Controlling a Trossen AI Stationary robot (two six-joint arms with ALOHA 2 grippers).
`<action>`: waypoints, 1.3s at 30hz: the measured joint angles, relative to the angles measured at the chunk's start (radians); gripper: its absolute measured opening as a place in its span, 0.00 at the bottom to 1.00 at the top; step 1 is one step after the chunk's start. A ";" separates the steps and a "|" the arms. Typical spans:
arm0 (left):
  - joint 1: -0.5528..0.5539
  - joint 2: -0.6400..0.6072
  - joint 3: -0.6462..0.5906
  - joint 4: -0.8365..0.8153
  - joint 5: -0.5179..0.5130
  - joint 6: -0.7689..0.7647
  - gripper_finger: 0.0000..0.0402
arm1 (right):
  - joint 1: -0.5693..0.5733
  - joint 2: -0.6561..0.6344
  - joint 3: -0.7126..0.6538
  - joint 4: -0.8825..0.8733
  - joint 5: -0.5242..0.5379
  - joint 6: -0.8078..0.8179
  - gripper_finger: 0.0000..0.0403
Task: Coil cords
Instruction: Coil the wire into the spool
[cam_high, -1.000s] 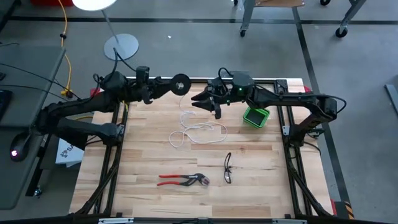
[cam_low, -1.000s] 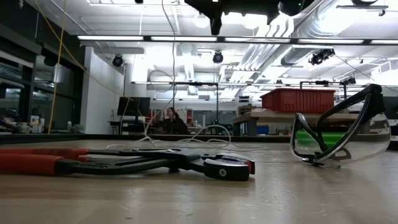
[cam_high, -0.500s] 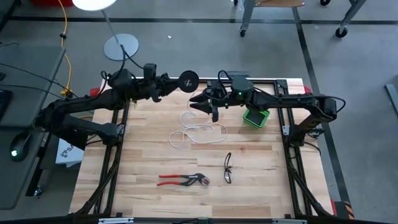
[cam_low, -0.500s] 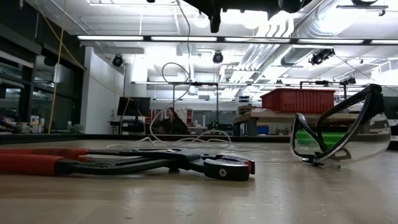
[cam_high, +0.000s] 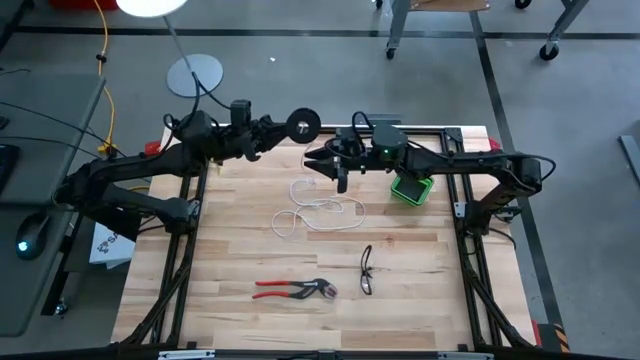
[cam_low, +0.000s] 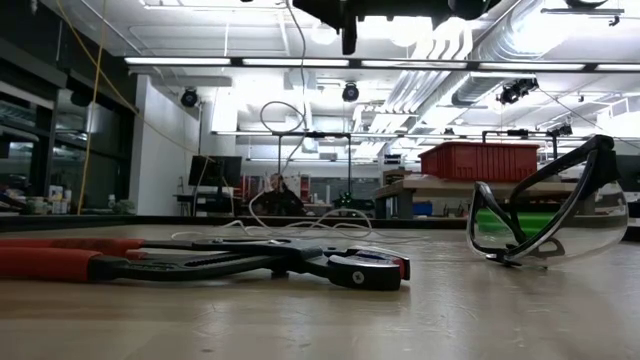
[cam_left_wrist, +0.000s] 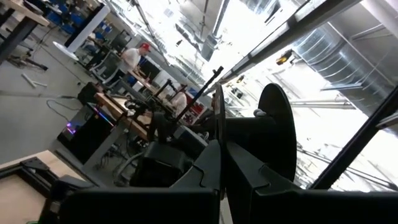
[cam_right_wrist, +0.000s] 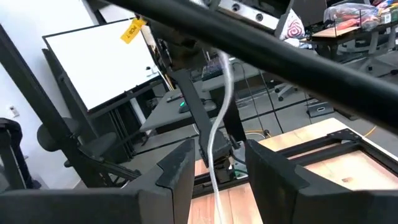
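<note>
White cord (cam_high: 318, 208) lies in loose loops on the wooden desk (cam_high: 250, 320), just below and in front of the right end effector (cam_high: 322, 165), with one strand rising from the loops up to that end effector. In the right wrist view the cord (cam_right_wrist: 219, 118) runs up between the two dark fingers (cam_right_wrist: 177, 168), which stand apart on either side of it; whether they pinch it I cannot tell.

The black round spool (cam_high: 302, 125) is held up at the far edge of the desk by the left end effector (cam_high: 283, 128), whose fingers are closed on it. In the left wrist view the spool (cam_left_wrist: 273, 140) sits right at the tips of the closed fingers (cam_left_wrist: 208, 171). The spool is near the right end effector, to its left and slightly farther back, with a gap between them.

Well toward the near side from both end effectors lie red-handled pliers (cam_high: 293, 289) and, beside them, safety glasses (cam_high: 367, 269). A green box (cam_high: 411, 187) sits to the right of the right end effector's fingers, under its arm.
</note>
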 joint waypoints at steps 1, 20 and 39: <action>0.000 0.000 0.000 0.000 -0.003 0.000 0.00 | 0.005 0.000 0.000 0.003 -0.001 -0.001 0.33; -0.002 0.056 0.000 0.106 -0.007 -0.045 0.00 | 0.044 0.001 0.001 -0.010 0.161 -0.001 0.33; -0.002 0.055 0.000 0.111 -0.067 -0.034 0.00 | 0.044 0.001 0.001 -0.011 0.150 0.003 0.05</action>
